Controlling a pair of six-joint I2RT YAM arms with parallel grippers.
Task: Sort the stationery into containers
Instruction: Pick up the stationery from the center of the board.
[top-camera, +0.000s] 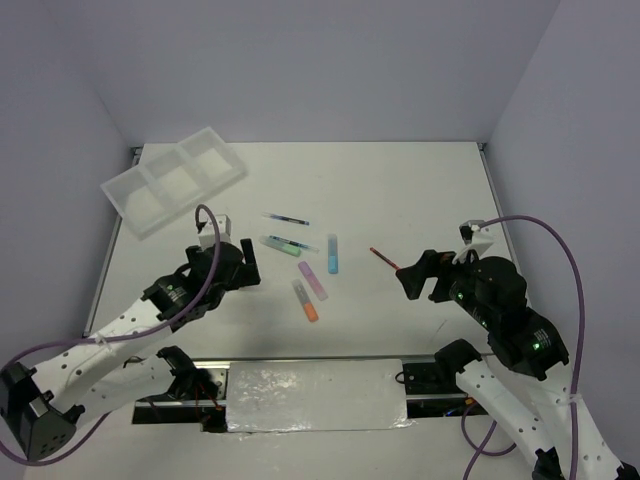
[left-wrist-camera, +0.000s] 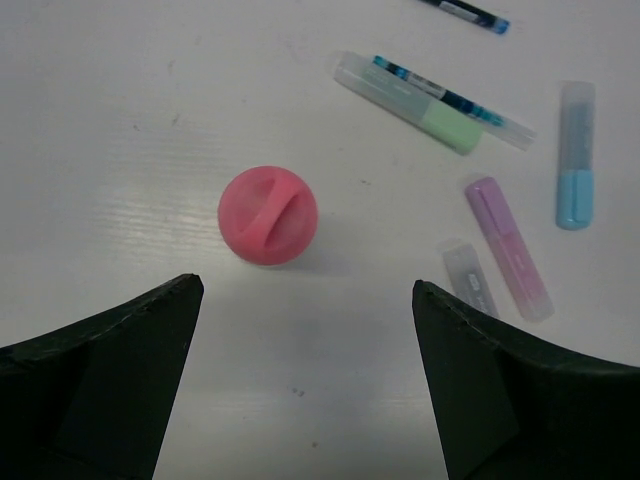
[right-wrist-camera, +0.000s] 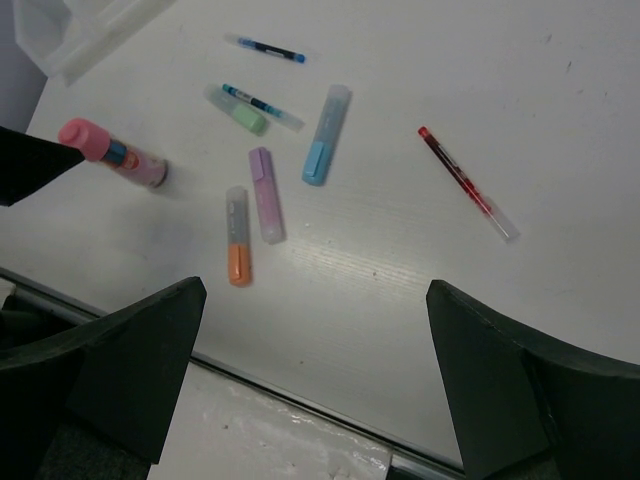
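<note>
At frame centre, pink cylinder (left-wrist-camera: 268, 215): standing upright on the tabletop, apart from the markers (left-wrist-camera: 508, 248) at right.
Left gripper (left-wrist-camera: 307, 290): hovering, fingers spread wide, holding nothing.
Handling: probably light, rigid, slick; rolling if tipped.
Hold: pinching across the round body, mid-height.

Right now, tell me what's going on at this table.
Nothing is sorted yet: the tray looks empty at the far left. The left gripper hangs open over the upright pink cylinder, not touching it. The right gripper is open too, holding nothing, close to the red pen. The blue marker, lilac marker, orange marker and green-capped marker lie loose between the arms.
</note>
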